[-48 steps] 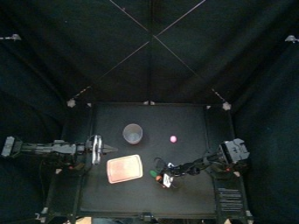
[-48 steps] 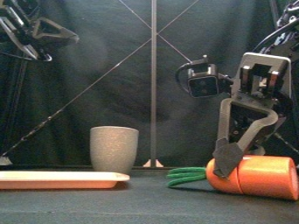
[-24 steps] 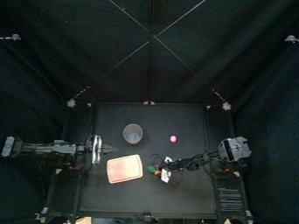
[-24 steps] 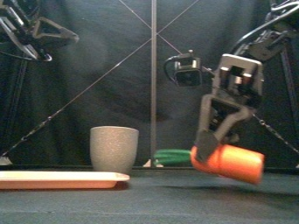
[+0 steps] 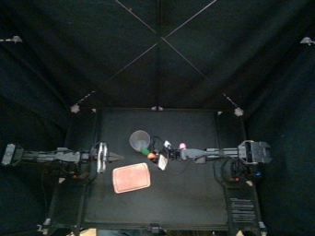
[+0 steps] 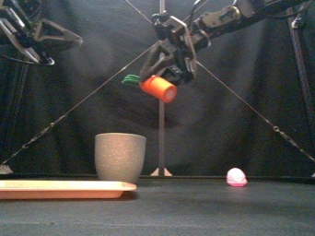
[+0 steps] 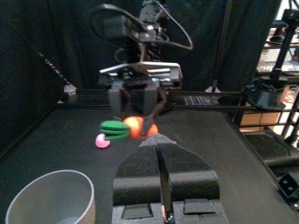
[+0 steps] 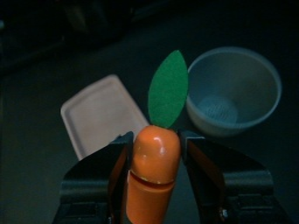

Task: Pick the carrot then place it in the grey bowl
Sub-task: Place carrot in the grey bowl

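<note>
Carrot (image 6: 157,88) was held clear of the table (image 5: 197,198), clamped between the jaws of the right gripper (image 6: 169,72).
The left gripper (image 7: 163,147) rested at the table's left side, jaws closed together on nothing. The pink tray (image 6: 62,189) lay front left, with the grey bowl (image 6: 121,157) upright behind it. The carrot hung higher than the bowl and to its right, leaves pointing left. A small pink toy (image 6: 237,177) sat well to the right.
</note>
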